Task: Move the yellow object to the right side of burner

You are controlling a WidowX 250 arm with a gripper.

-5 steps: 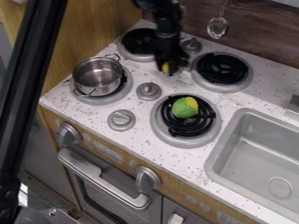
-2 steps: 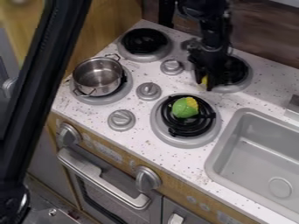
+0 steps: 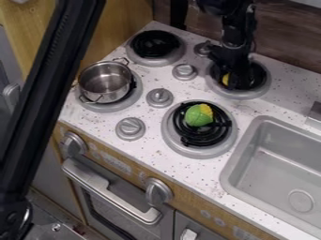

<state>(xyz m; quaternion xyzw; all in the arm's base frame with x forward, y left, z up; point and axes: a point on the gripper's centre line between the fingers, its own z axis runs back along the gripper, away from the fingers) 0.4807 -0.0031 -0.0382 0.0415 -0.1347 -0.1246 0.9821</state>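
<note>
Evidently the white speckled table (image 3: 160, 140) serves as a toy stovetop, spreading out below and to the left of the hand. Nearer the camera than the hand and off to its right, the sink (image 3: 282, 171) is sunk into the same top. The right rear burner (image 3: 248, 95) lies directly beneath the hand, presumably because the yellow piece is meant to go there; the wording alone does not settle which burner is meant. The front burner (image 3: 194, 153) sits below and left of the hand, bearing a green toy vegetable. Farther left, the two-handled metal pot (image 3: 104, 77) rests on another burner, where it leaves the hand's surroundings free. The hand (image 3: 227, 81) hangs fingers down, apparently closed on the yellow object. Well below it, the green toy vegetable (image 3: 199, 116) perches on the coil, which probably steadies it. Smallest is the yellow object (image 3: 225, 78) at the fingertips, seemingly pinched so it can be let go from above; whether it touches the coil I cannot tell. Next, likely, comes a shift toward the burner's right side, then a gentle release.
</note>
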